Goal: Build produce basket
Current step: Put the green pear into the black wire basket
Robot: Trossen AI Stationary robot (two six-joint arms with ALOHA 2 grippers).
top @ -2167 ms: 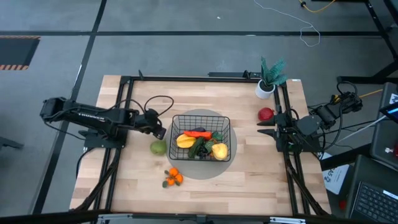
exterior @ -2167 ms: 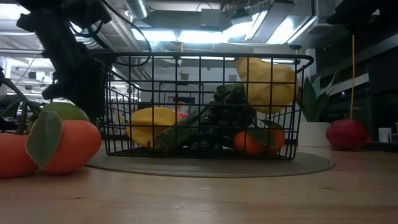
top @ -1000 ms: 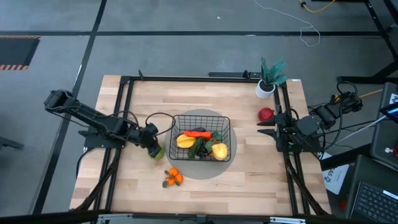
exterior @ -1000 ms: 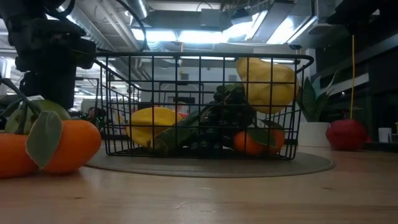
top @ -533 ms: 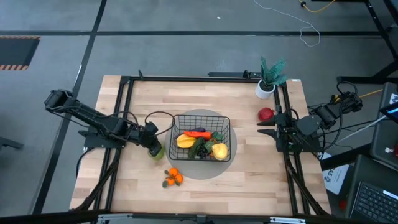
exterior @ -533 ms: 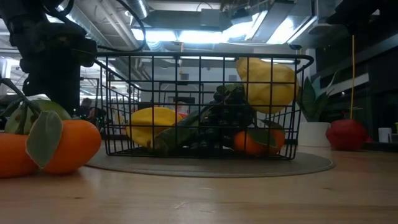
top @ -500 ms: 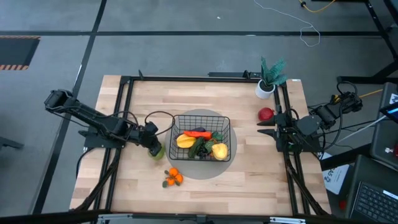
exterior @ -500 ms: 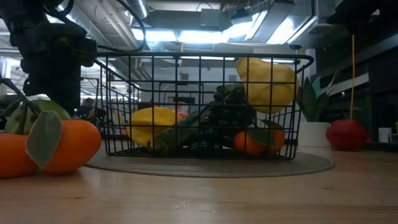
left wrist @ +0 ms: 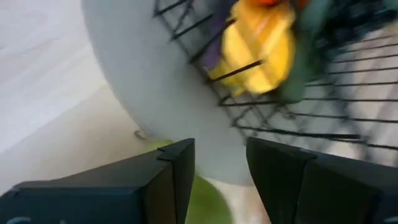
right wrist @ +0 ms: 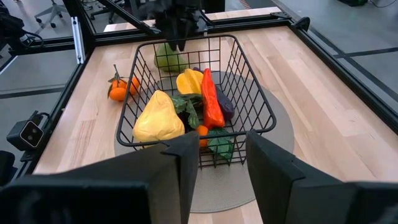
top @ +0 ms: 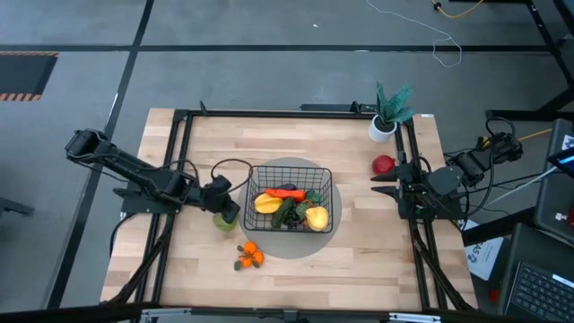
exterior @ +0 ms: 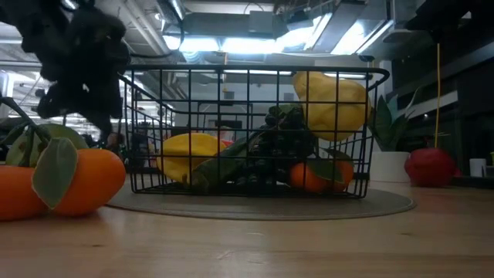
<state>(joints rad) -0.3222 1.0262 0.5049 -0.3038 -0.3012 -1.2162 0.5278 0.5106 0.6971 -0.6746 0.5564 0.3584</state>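
Left gripper [top: 226, 213]: you had it low at the basket's left side, over the pear, fingers [left wrist: 177, 171] parted with the pear showing between them; whether they touched it could not be told
Pear [top: 221, 221]: green, it lay on the table just left of the basket at the mat's edge, mostly hidden under your left gripper from above; the right wrist view showed it behind the basket's far corner [right wrist: 166, 59]
Right gripper [top: 381, 186]: you kept it waiting at the table's right edge, well apart from the basket, fingers [right wrist: 185, 162] parted and holding nothing
Basket [top: 291, 169]: black wire, it stood upright in the middle of the table on the mat [top: 285, 248]
In the basket: a carrot [right wrist: 211, 99] lying along the middle, a dark eggplant [right wrist: 224, 104] beside it, a yellow piece [right wrist: 188, 81] toward your left arm, a larger yellow piece [right wrist: 158, 119] leaning in the corner toward your right arm, a small orange [exterior: 312, 177] low among dark green leaves [right wrist: 186, 107]
Oranges [top: 250, 256]: a leafy bunch of three, they lay on the bare wood outside the basket, near its front-left corner, clear of the mat
Apple [top: 384, 165]: red, it sat near the table's right edge, just beside your right arm, well apart from the basket
Plant [top: 387, 109]: teal, in a white pot, it stood at the far right corner
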